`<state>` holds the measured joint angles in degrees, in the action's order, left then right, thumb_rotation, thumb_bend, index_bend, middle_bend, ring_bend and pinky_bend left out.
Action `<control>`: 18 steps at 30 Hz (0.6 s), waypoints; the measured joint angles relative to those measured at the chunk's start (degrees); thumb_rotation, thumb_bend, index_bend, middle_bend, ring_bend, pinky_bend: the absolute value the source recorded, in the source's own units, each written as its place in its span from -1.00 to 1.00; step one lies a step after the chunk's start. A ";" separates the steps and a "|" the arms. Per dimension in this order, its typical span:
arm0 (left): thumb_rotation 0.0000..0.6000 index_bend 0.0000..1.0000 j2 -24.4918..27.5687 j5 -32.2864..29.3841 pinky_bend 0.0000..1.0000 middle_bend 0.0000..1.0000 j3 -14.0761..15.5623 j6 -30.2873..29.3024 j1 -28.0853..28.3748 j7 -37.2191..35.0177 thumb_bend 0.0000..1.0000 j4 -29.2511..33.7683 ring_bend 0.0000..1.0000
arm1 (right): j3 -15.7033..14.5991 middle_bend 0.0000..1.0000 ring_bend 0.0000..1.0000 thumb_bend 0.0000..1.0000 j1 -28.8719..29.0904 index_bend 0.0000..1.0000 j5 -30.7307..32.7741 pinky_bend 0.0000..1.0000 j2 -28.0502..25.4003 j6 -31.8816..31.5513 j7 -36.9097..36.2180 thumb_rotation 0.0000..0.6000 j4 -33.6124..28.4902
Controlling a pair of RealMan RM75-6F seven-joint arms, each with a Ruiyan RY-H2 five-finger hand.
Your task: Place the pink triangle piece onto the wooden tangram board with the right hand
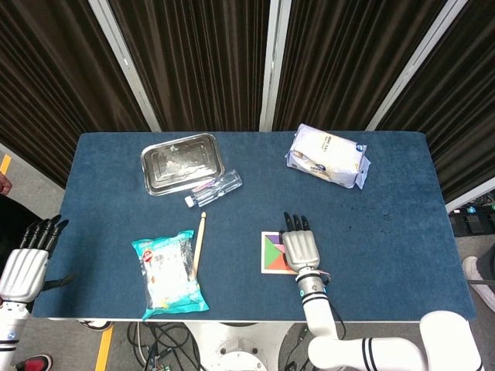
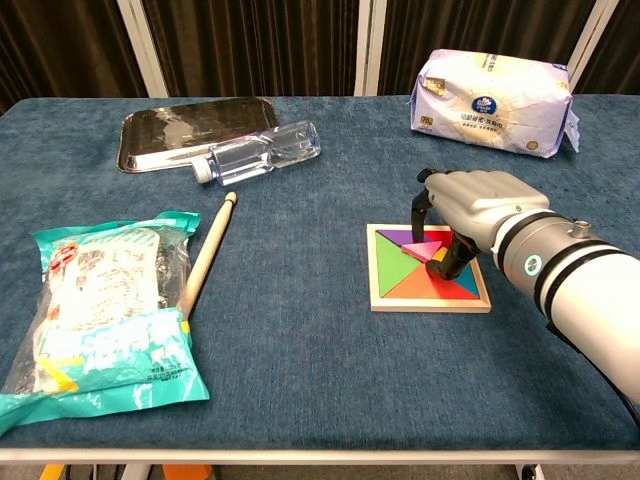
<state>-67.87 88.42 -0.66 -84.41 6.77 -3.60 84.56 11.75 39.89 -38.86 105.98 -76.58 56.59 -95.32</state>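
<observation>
Fingers [image 2: 418,208] of our right hand [image 2: 470,205] are curling down over the wooden tangram board [image 2: 428,281], and together with the thumb they are pinching the pink triangle piece [image 2: 422,250], which is sitting just over the board's upper middle, among the colored pieces. In the head view our right hand [image 1: 302,248] is covering about the right half of the wooden tangram board [image 1: 270,253]. We are holding our left hand [image 1: 28,265] off the left edge of the counter [image 1: 387,232], well apart from everything, its fingers straight, slightly spread and gripping nothing. On the counter a clear plastic bottle [image 2: 261,153] is lying on its side against a metal tray [image 2: 190,127], a wooden stick [image 2: 205,256] is lying beside a snack bag [image 2: 100,310], and a white tissue pack [image 2: 495,103] is resting near the far edge.
</observation>
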 measured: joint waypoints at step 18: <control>1.00 -0.98 0.09 -0.01 -1.00 -1.00 -0.04 0.22 0.06 0.06 -1.00 0.16 -1.00 | -0.09 -1.00 -1.00 -0.36 0.37 -0.53 -0.04 -1.00 -0.68 0.13 -0.67 1.00 -0.28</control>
<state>-67.78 88.41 -0.70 -84.19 6.83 -3.53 84.72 11.65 40.26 -38.91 105.30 -76.45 55.93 -95.60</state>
